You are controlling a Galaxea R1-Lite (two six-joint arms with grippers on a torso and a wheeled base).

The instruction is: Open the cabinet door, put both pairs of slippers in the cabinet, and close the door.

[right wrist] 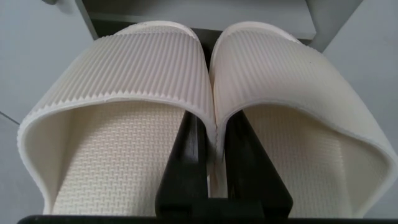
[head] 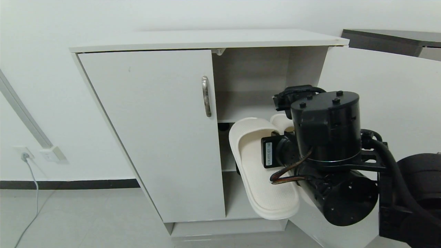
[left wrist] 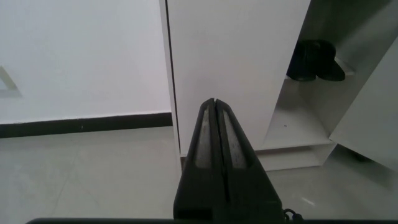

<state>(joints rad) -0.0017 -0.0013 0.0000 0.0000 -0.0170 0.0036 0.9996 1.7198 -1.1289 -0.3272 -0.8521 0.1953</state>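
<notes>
A pair of cream ribbed slippers (right wrist: 155, 81) hangs side by side in my right gripper (right wrist: 213, 149), which is shut on their touching inner walls. In the head view the cream slippers (head: 255, 162) hang toes up in front of the cabinet's open right half, near the middle shelf (head: 241, 117). The white cabinet's left door (head: 151, 137) is closed, with a metal handle (head: 206, 96); its right door (head: 379, 89) is swung wide open. A black pair of slippers (left wrist: 317, 62) sits on a shelf inside. My left gripper (left wrist: 214, 102) is shut and holds nothing, low in front of the closed door.
Grey floor (head: 69, 217) lies free to the left of the cabinet. A wall socket with a cable (head: 24, 155) is at the far left. A grey tabletop (head: 389, 38) shows behind the open door. The bottom shelf (left wrist: 292, 127) is bare.
</notes>
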